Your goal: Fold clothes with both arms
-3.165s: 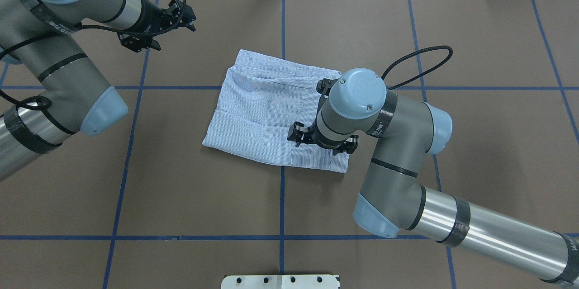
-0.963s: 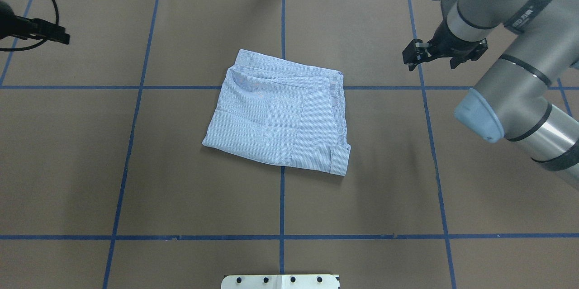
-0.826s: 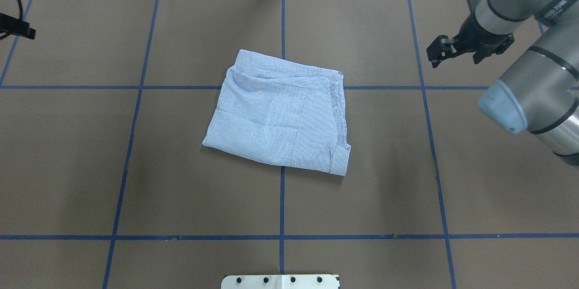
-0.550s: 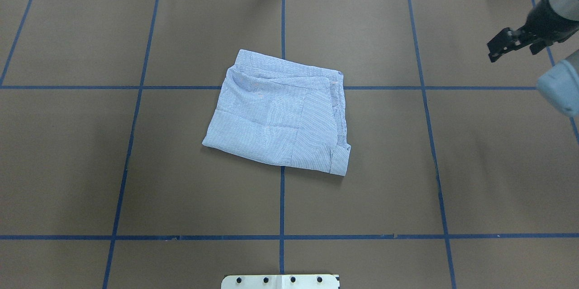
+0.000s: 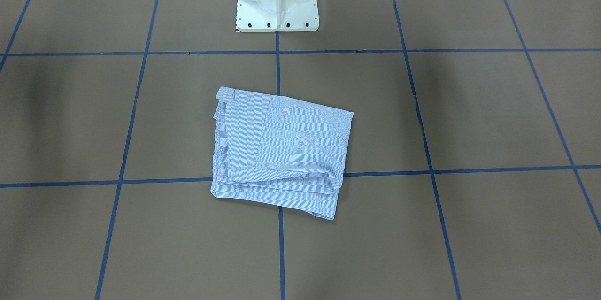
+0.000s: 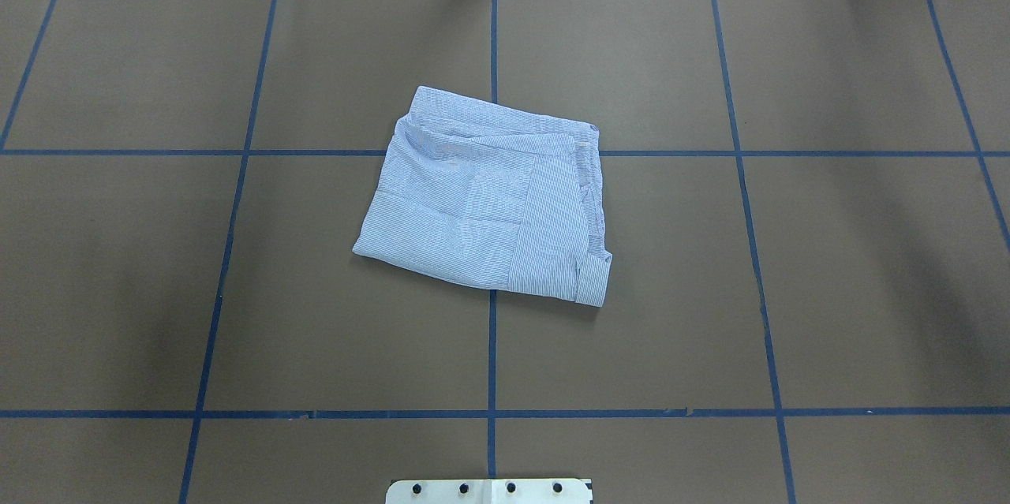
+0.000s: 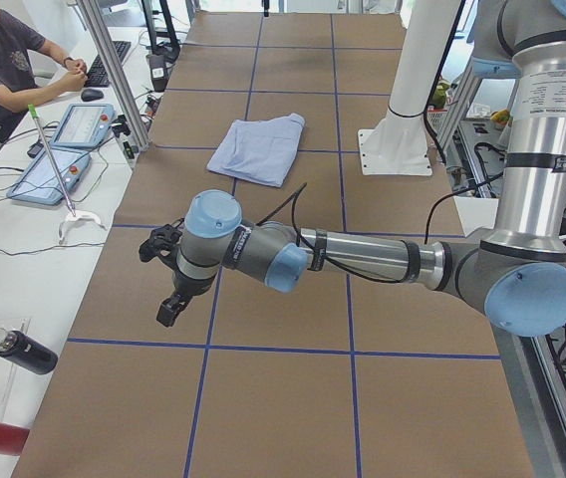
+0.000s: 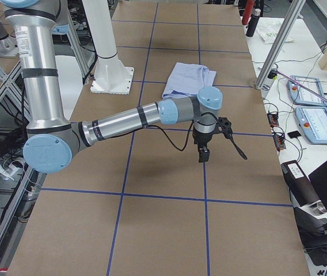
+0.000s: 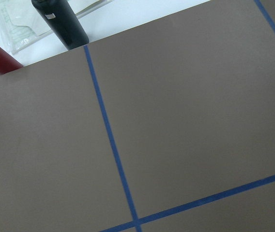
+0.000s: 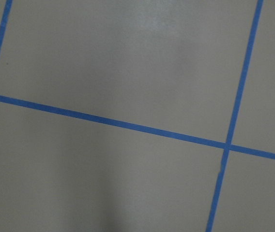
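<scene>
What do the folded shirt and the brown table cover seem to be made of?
Shirt: thin woven cloth, perhaps cotton, matte; fine stripes, soft creases, layered folds.
Table cover: probably brown paper, matte and smooth; flat, no visible weave.

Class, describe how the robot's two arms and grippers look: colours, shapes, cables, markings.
The left arm and right arm are round silver-grey tubes with light blue joint caps, black bands and a loose black cable. The left gripper and right gripper are black and two-fingered.
</scene>
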You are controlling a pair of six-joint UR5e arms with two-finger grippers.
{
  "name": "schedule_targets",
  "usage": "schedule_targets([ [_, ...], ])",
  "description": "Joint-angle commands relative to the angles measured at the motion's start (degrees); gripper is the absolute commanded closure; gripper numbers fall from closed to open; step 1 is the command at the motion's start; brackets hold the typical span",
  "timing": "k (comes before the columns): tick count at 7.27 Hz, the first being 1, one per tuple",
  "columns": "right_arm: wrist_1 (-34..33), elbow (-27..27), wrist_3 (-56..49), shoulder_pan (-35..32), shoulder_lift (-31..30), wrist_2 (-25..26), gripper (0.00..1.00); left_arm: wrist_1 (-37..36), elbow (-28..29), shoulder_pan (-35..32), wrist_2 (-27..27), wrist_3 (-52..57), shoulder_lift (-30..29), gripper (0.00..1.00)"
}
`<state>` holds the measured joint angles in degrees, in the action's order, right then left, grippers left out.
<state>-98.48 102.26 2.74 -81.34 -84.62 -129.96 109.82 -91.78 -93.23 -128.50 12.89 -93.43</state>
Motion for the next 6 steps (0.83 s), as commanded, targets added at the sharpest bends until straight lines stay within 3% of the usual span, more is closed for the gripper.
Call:
schedule_targets([
  [1,0.1,-1.6,-0.5,-1.8,-1.8,-0.1,0.0,0.0,2.8,-0.3,0.2,1.2,1.2,0.0],
  [4,0.2,-1.5,-1.0,-2.3,-8.2,-0.2,0.0,-3.3,-0.1,0.0,5.6,0.6,3.7,0.0],
  [6,0.1,-1.7,-0.8,-3.5,-9.8,-0.6,0.0,-14.8,-3.4,0.3,5.2,0.3,3.2,0.0],
])
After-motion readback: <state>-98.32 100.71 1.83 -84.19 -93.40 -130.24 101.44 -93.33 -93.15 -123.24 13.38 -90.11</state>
